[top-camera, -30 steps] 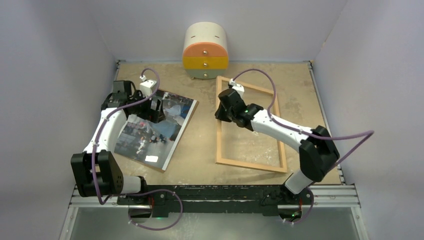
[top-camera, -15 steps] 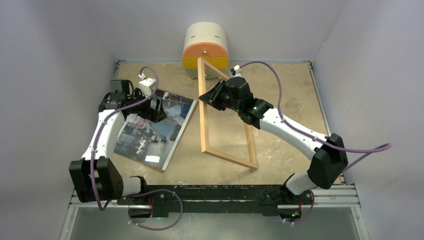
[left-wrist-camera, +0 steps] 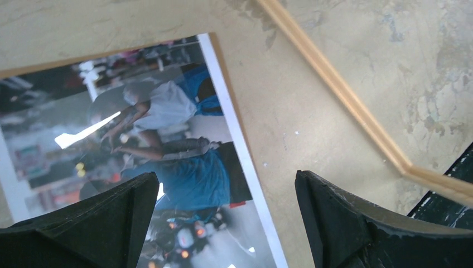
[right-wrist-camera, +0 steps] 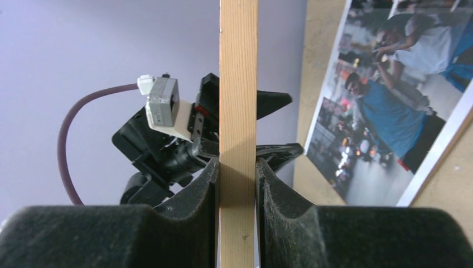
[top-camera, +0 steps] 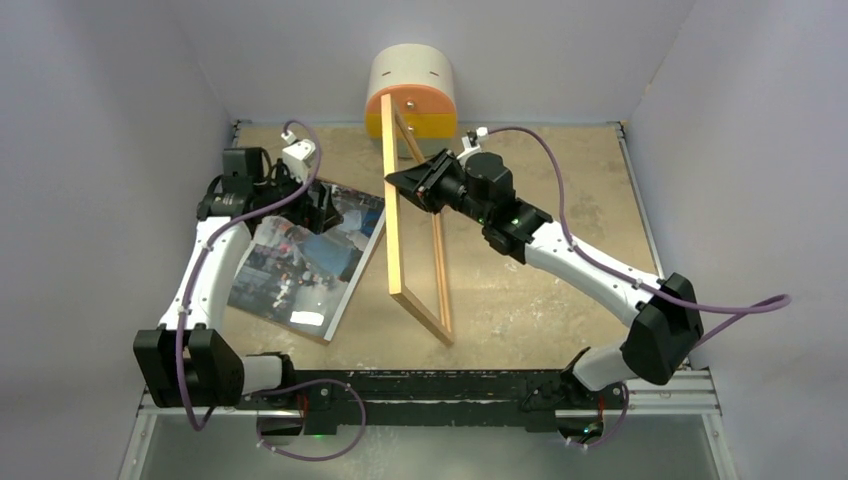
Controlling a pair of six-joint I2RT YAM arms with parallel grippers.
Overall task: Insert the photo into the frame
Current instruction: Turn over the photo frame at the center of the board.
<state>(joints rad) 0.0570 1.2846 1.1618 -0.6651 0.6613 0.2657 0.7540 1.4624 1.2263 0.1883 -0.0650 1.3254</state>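
Widest first: the sandy desk [top-camera: 600,200] carries everything, with the round cream, orange and yellow drawer cabinet [top-camera: 410,85] at the far wall.

Now the frame [top-camera: 389,220]. It is up on edge, close to vertical. One long rail looks to rest on the desk, and the other is raised and leans over to the left. Its long axis runs near to far. The wrist view shows the raised rail as a straight strip of pale wood [right-wrist-camera: 238,84].

The photo [top-camera: 300,265] lies flat on the desk, left of the frame and just beside it. Its long axis is skewed, with the far end toward the middle and the near end out to the left. A thin brown edge of backing board [left-wrist-camera: 83,58] peeks out from under it.

That is the relation the next move turns on. The photo sits on the side the frame leans toward, but the two long axes are not parallel. My read is that the frame will need a turn before it can come down square around the print.

The right tool [top-camera: 403,186] is clamped narrow on the raised rail, with both fingers pressed flat against the wood [right-wrist-camera: 238,173]. From there the photo is across and below, on the far side of the rail.

The left tool [top-camera: 310,205] belongs to the arm nearer the print. Its jaws are spread wide and hold nothing. It hangs over the photo's far right corner [left-wrist-camera: 226,215], with the print's white border running between the fingers.
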